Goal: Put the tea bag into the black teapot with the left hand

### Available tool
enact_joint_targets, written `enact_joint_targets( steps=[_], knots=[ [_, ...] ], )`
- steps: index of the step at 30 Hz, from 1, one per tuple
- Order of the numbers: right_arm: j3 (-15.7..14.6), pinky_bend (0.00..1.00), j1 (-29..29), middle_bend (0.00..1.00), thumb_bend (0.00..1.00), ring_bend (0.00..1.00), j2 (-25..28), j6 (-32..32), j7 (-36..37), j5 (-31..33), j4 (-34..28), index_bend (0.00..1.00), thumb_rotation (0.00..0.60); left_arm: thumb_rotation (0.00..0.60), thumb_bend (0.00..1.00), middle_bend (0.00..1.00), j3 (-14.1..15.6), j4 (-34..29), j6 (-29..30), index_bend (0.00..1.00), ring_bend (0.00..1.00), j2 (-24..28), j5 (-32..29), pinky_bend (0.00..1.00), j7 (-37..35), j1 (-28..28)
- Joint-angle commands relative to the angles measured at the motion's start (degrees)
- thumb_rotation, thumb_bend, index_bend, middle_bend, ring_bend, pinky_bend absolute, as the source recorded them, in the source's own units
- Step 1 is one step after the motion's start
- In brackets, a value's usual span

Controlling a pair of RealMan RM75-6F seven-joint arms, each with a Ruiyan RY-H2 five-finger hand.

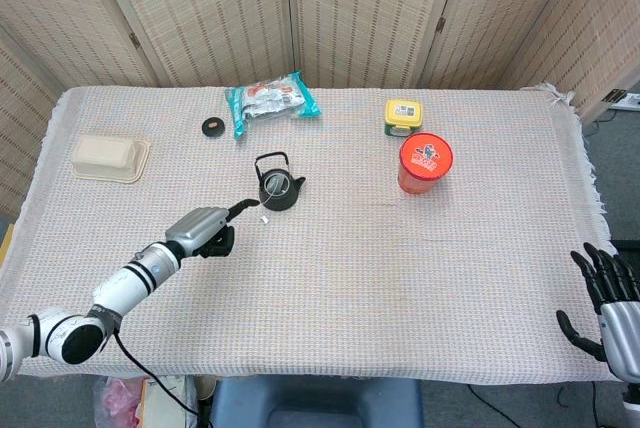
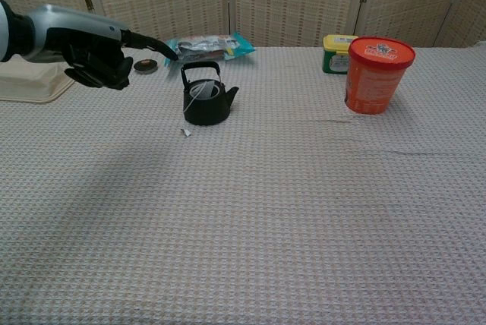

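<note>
Robot hand (image 2: 95, 55) hovers left of the teapot (image 2: 206, 103), mostly curled and empty; the bag (image 2: 200, 91) inside looks light and limp, best pinched by its string.

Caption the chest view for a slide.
Left hand beside black teapot, tea bag inside, tag on cloth.

Whole front half of the woven-cloth table (image 1: 400, 298) is open, plenty of room to sweep through. Stuff crowds the back edge: small black cast-iron teapot (image 1: 277, 186) mid-left, red lidded tub (image 1: 424, 162) and yellow box (image 1: 402, 114) toward the right, teal snack packet (image 1: 270, 101), beige tray (image 1: 108, 157) by the left edge.
</note>
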Motion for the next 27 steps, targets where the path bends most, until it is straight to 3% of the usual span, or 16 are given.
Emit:
enact_joint_targets(
  steps=[1, 14, 27],
  knots=[
    [-0.04, 0.0, -0.07, 0.0, 0.28, 0.0, 0.03, 0.11, 0.18, -0.06, 0.12, 0.0, 0.6, 0.6, 1.0, 1.0, 2.02, 2.0, -2.22, 0.0, 1.0, -1.78, -4.67, 1.0, 5.05, -5.2],
    [0.79, 0.0, 0.23, 0.0, 0.28, 0.0, 0.3, -0.67, 0.98, 1.93, 0.23, 0.0, 0.6, 0.6, 1.0, 1.0, 6.69, 17.74, -5.8, 0.0, 1.0, -12.24, -19.15, 1.0, 10.83, -18.3],
    [1.48, 0.0, 1.08, 0.0, 0.28, 0.0, 0.24, -2.74, 0.25, 4.01, -0.18, 0.0, 0.6, 0.6, 1.0, 1.0, 11.17, 31.24, -8.93, 0.0, 1.0, -19.67, -24.99, 1.0, 11.13, -22.74]
  ],
)
